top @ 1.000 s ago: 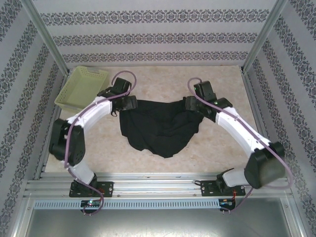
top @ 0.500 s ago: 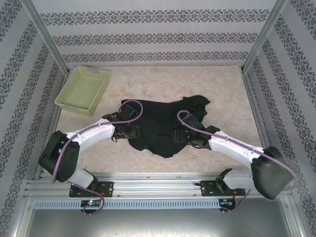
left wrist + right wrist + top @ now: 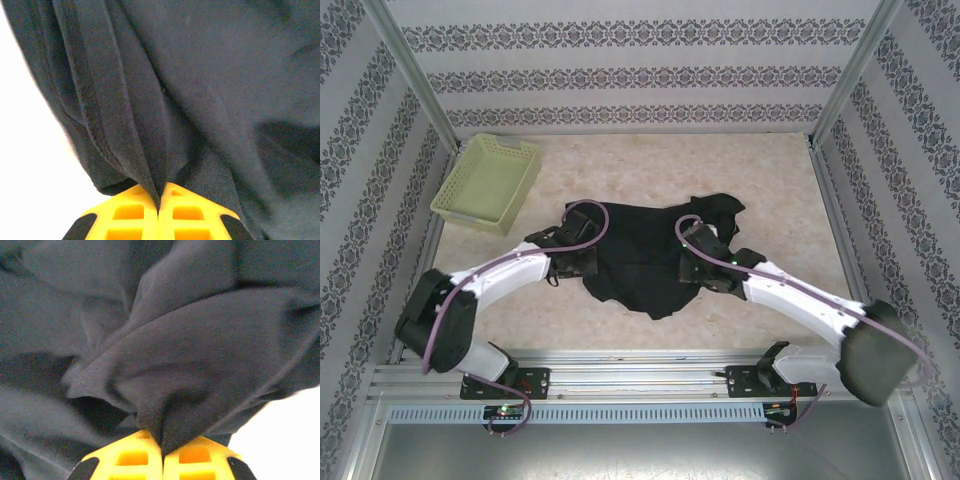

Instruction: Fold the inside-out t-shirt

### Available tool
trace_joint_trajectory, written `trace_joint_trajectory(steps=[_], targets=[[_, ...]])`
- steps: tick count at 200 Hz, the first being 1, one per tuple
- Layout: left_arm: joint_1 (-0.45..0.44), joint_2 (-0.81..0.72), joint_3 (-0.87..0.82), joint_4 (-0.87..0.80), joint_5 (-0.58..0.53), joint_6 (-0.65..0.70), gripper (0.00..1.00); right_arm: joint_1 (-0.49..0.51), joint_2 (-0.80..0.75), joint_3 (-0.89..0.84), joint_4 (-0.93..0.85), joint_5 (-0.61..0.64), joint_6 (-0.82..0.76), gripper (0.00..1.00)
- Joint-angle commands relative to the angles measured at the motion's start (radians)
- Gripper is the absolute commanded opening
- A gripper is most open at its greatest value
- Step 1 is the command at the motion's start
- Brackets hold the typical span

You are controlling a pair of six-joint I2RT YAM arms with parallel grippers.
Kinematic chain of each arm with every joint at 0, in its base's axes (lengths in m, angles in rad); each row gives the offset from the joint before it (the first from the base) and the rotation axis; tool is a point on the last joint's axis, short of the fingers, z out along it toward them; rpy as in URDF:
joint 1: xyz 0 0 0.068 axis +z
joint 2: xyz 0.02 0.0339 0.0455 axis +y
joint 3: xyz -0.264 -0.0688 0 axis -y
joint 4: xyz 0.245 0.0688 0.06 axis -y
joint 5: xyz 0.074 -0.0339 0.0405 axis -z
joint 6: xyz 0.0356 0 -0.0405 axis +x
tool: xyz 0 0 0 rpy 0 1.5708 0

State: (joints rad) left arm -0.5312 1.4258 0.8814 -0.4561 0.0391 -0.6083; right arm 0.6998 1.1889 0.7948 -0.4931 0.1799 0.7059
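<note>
The inside-out t-shirt (image 3: 642,250), plain black, lies crumpled in the middle of the table. My left gripper (image 3: 578,262) is at its left edge, and in the left wrist view its yellow fingers (image 3: 131,212) are shut on a pleat of the black cloth (image 3: 200,85) beside a stitched hem. My right gripper (image 3: 698,268) sits on the shirt's right part. The right wrist view shows its yellow fingers (image 3: 132,455) shut on a bunched fold of the fabric (image 3: 200,355).
A pale yellow-green lattice basket (image 3: 487,181) stands at the back left corner, apart from the shirt. Patterned walls and metal posts close in the table (image 3: 790,200) on three sides. Bare tabletop lies behind and to the right of the shirt.
Both grippers came down from the shirt's upper corners to its middle and closed on the cloth. The shirt still lies on the table in nearly the same outline, its top right corner now flopped toward the back.
</note>
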Motion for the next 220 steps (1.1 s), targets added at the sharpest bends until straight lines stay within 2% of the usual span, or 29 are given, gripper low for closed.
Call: trace_joint_trajectory(steps=[1, 23, 47, 71, 90, 105, 122, 143, 159, 174, 191, 208, 220], targets=[[-0.012, -0.184, 0.034, -0.01, -0.124, 0.071, 0.0, 0.012, -0.158, 0.055, -0.173, 0.16, -0.069, 0.0], [-0.012, -0.387, 0.027, 0.014, -0.179, 0.121, 0.0, 0.012, -0.32, 0.093, -0.206, 0.154, -0.124, 0.0], [-0.012, -0.546, 0.041, 0.058, -0.176, 0.155, 0.0, 0.012, -0.436, 0.167, -0.202, 0.101, -0.141, 0.0], [-0.013, -0.571, 0.063, 0.08, -0.172, 0.176, 0.0, 0.011, -0.427, 0.263, -0.227, 0.083, -0.141, 0.0], [-0.006, -0.498, 0.086, 0.055, -0.232, 0.16, 0.01, 0.009, -0.361, 0.306, -0.227, 0.107, -0.138, 0.0], [0.033, -0.371, 0.137, -0.025, -0.254, 0.129, 0.08, 0.0, -0.262, 0.343, -0.244, 0.128, -0.136, 0.0], [0.087, -0.179, 0.197, -0.101, -0.183, 0.115, 0.15, -0.023, -0.127, 0.359, -0.219, 0.129, -0.15, 0.0], [0.111, 0.023, 0.258, -0.168, -0.104, 0.114, 0.37, -0.11, 0.044, 0.345, -0.117, 0.006, -0.153, 0.0], [0.1, 0.08, 0.265, -0.169, -0.071, 0.115, 0.55, -0.17, 0.165, 0.338, -0.046, -0.082, -0.153, 0.0], [0.05, 0.042, 0.219, -0.098, -0.054, 0.127, 0.67, -0.197, 0.254, 0.348, -0.005, -0.118, -0.156, 0.0], [-0.062, -0.007, 0.177, 0.004, -0.042, 0.204, 0.79, -0.216, 0.313, 0.361, 0.025, -0.174, -0.148, 0.0], [-0.173, 0.0, 0.149, 0.086, -0.034, 0.282, 0.87, -0.216, 0.32, 0.356, 0.061, -0.2, -0.147, 0.0], [-0.212, 0.032, 0.151, 0.12, -0.004, 0.292, 0.89, -0.218, 0.316, 0.351, 0.074, -0.207, -0.138, 0.0]])
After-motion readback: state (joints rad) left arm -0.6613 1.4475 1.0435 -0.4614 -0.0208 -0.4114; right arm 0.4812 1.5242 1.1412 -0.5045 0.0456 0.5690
